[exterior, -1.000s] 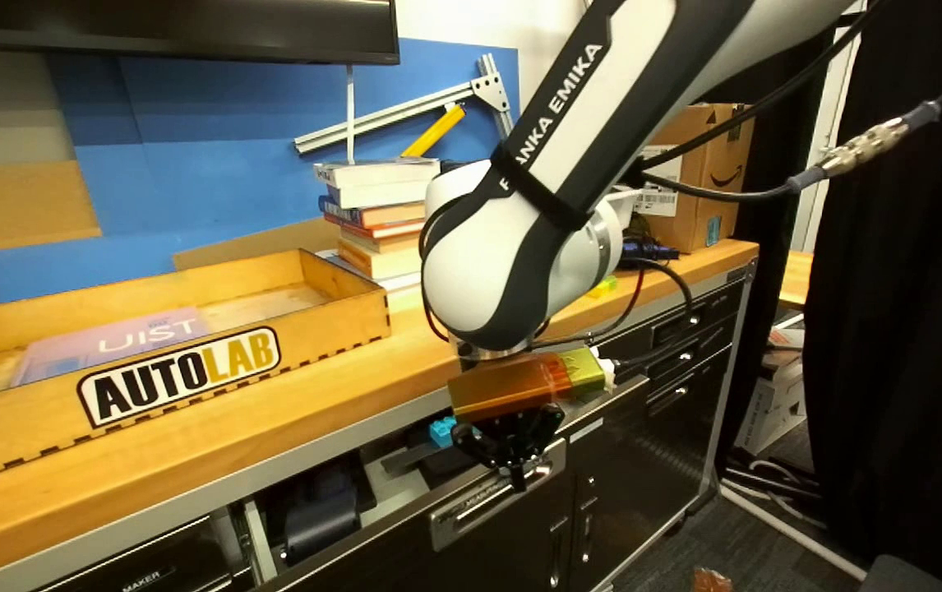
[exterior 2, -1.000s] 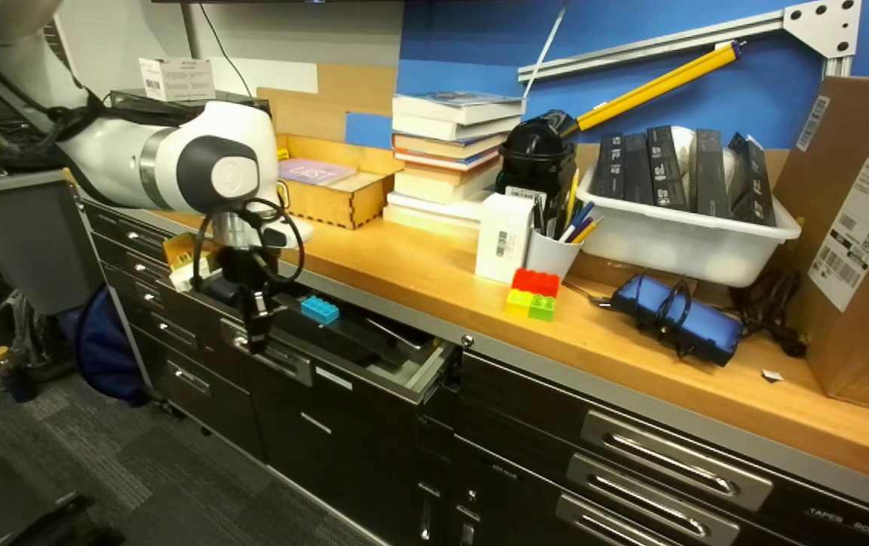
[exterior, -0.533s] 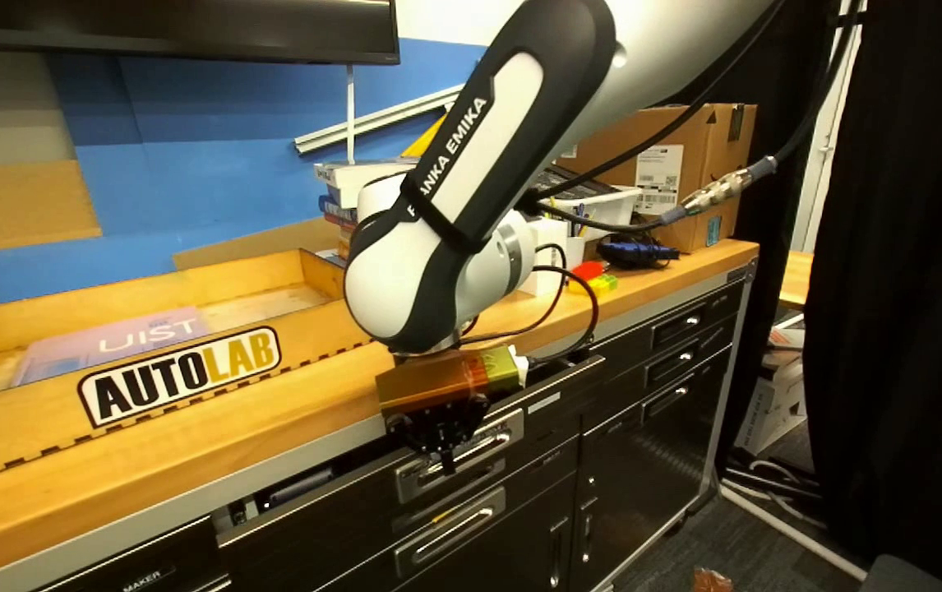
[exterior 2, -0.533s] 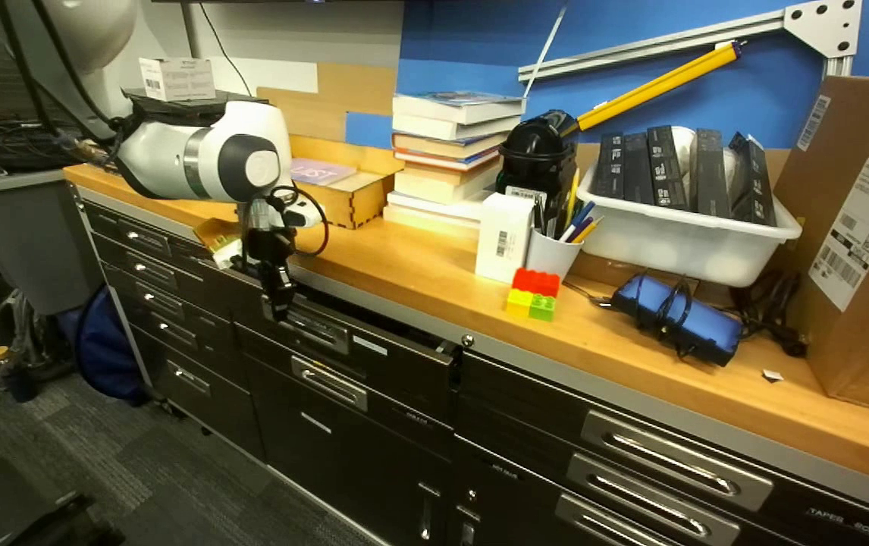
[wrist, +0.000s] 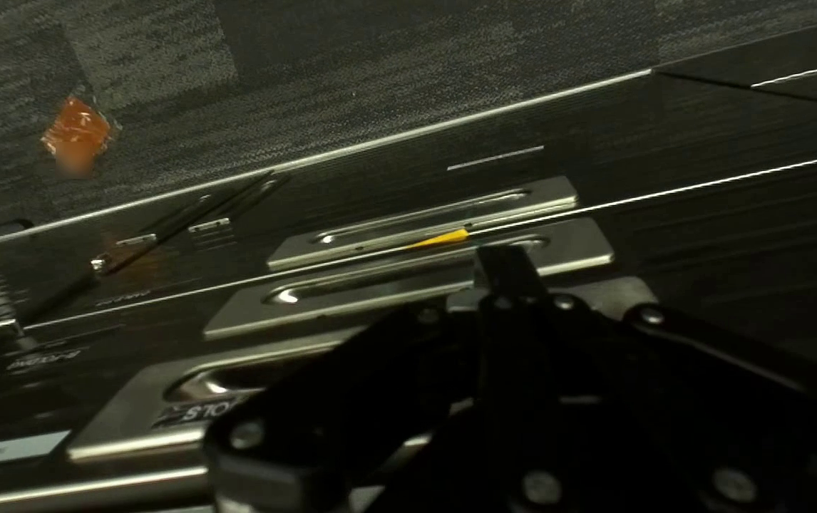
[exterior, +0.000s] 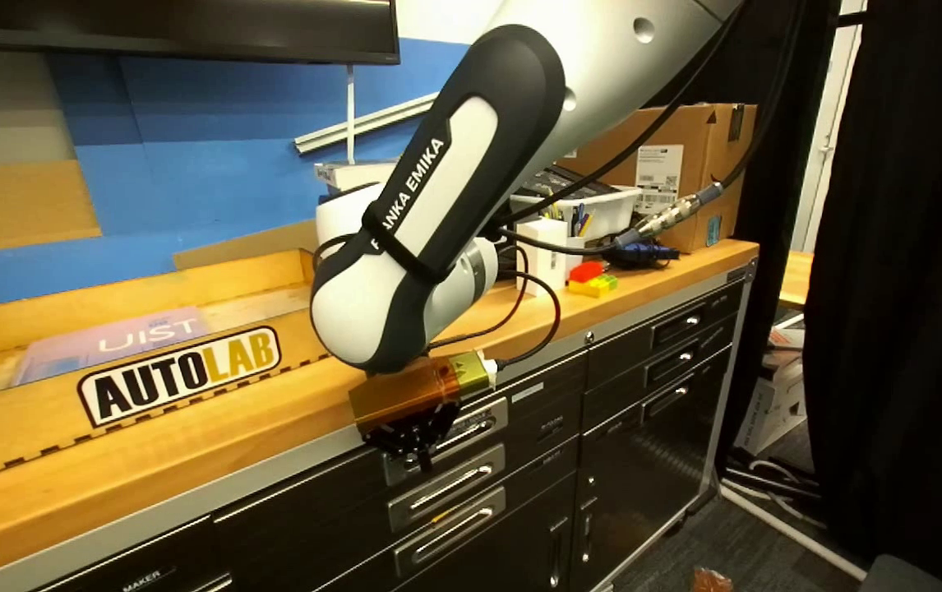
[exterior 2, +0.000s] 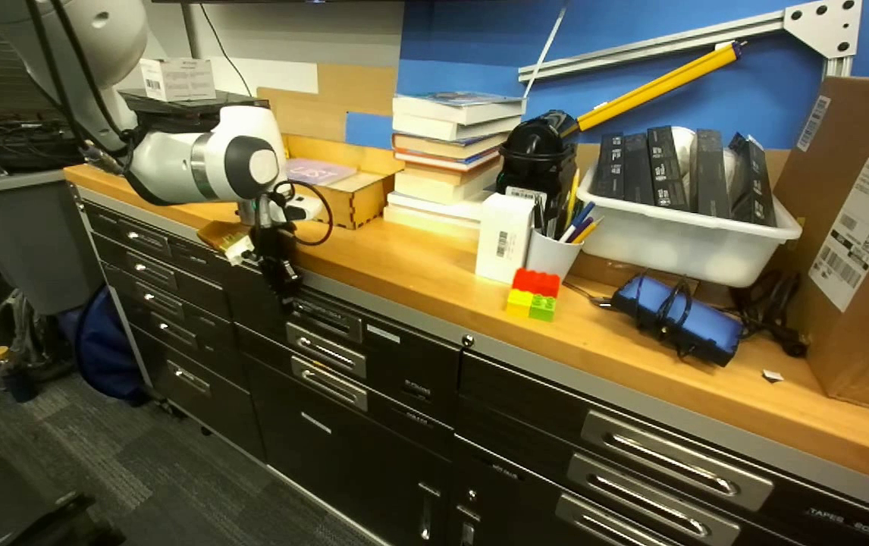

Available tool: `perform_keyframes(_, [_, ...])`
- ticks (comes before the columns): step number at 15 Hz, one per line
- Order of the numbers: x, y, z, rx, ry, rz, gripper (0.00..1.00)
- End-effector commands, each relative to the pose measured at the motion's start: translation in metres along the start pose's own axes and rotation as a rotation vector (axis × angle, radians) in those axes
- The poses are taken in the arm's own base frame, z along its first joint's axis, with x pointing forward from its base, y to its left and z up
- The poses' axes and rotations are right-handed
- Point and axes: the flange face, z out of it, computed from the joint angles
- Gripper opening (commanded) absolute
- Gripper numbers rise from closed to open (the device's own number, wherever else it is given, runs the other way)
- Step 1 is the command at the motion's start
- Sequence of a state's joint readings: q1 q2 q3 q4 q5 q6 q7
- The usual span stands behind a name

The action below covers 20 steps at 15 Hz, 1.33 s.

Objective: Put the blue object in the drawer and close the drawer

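Note:
The drawer is the top one under the worktop and stands shut. Its dark front also shows in an exterior view, flush with the cabinet. Its metal handle plate shows in the wrist view. The blue object is out of view in all frames. My gripper is at the drawer front, beside the left part of its handle plate. It also shows in an exterior view, pointing down. In the wrist view its fingertips are together with nothing visible between them. Whether they touch the front cannot be told.
Lower drawers with metal handles lie just below. A wooden AUTOLAB tray stands on the worktop. A red, yellow and green block stack, a white box and a stack of books stand farther along.
The drawer has gone from open to shut. My gripper has moved towards the cabinet along with its front. The blue object, visible in the drawer one second ago, is now hidden.

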<state>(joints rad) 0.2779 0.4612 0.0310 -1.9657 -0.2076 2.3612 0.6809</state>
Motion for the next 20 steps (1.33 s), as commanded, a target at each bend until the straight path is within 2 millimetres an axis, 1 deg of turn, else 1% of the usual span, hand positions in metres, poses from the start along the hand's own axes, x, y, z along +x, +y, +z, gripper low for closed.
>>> perform_keyframes(1, [0.007, -0.007, -0.026, 0.016, 0.104, -0.001, 0.02])
perform_keyframes(2, [0.001, -0.007, -0.033, 0.021, 0.108, -0.006, 0.03])
perform_keyframes(3, [-0.007, -0.005, -0.044, 0.033, 0.104, -0.018, 0.28])
perform_keyframes(4, [-0.015, -0.001, -0.056, 0.040, 0.095, -0.027, 0.28])
perform_keyframes(5, [-0.022, 0.004, -0.069, 0.048, 0.089, -0.029, 0.33])
perform_keyframes(8, [-0.041, 0.019, -0.116, 0.080, 0.104, -0.015, 0.56])
perform_keyframes(10, [-0.057, 0.029, -0.146, 0.042, 0.077, 0.003, 0.71])
perform_keyframes(11, [-0.066, 0.031, -0.161, 0.034, 0.057, -0.017, 0.78])
perform_keyframes(12, [-0.078, 0.033, -0.176, 0.038, 0.028, -0.042, 0.87])
perform_keyframes(14, [-0.100, 0.034, -0.208, 0.061, -0.006, -0.094, 0.99])
perform_keyframes(16, [-0.119, 0.033, -0.237, 0.110, -0.046, -0.148, 1.00])
perform_keyframes(17, [-0.127, 0.033, -0.247, 0.138, -0.076, -0.163, 1.00])
perform_keyframes(18, [-0.112, 0.024, -0.227, 0.091, -0.051, -0.122, 1.00])
perform_keyframes(19, [-0.118, 0.025, -0.236, 0.099, -0.049, -0.130, 1.00])
perform_keyframes(20, [-0.119, 0.025, -0.237, 0.099, -0.045, -0.130, 1.00])
